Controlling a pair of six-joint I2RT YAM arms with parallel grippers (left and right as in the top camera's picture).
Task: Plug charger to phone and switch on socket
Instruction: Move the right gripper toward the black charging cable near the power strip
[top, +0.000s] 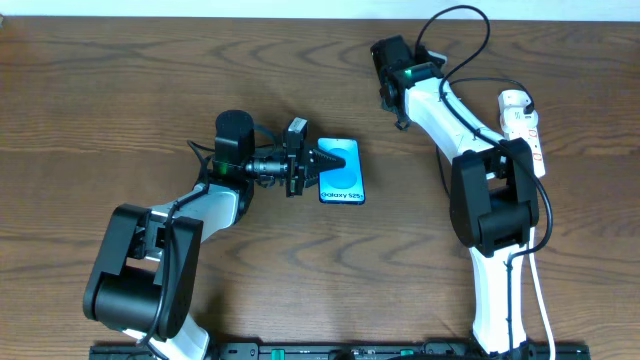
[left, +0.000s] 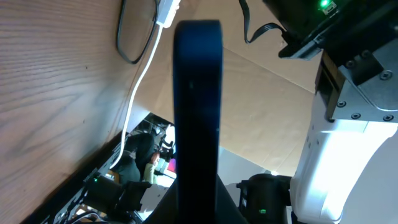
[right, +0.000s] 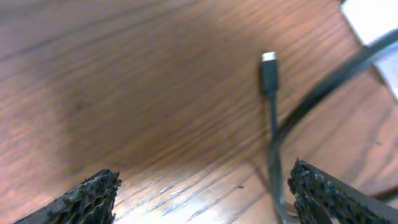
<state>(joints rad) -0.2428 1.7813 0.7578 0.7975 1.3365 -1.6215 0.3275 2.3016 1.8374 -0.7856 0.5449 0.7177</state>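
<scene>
The phone (top: 342, 172) shows its blue screen at the table's middle. My left gripper (top: 316, 170) is shut on its left edge. In the left wrist view the phone (left: 197, 106) is a dark, edge-on slab rising from between the jaws. My right gripper (top: 402, 120) is at the far side of the table, open and empty (right: 202, 193). The charger's small black plug tip (right: 268, 67) lies on the wood just ahead of it. Its thin cable runs back close to the right finger. The white socket (top: 523, 125) lies at the far right, partly under the right arm.
A thicker black cable (right: 333, 78) crosses the wood diagonally beside the charger. The socket's white cord (left: 142, 74) trails toward the table's front edge. The right arm's white body (left: 348, 143) stands close beyond the phone.
</scene>
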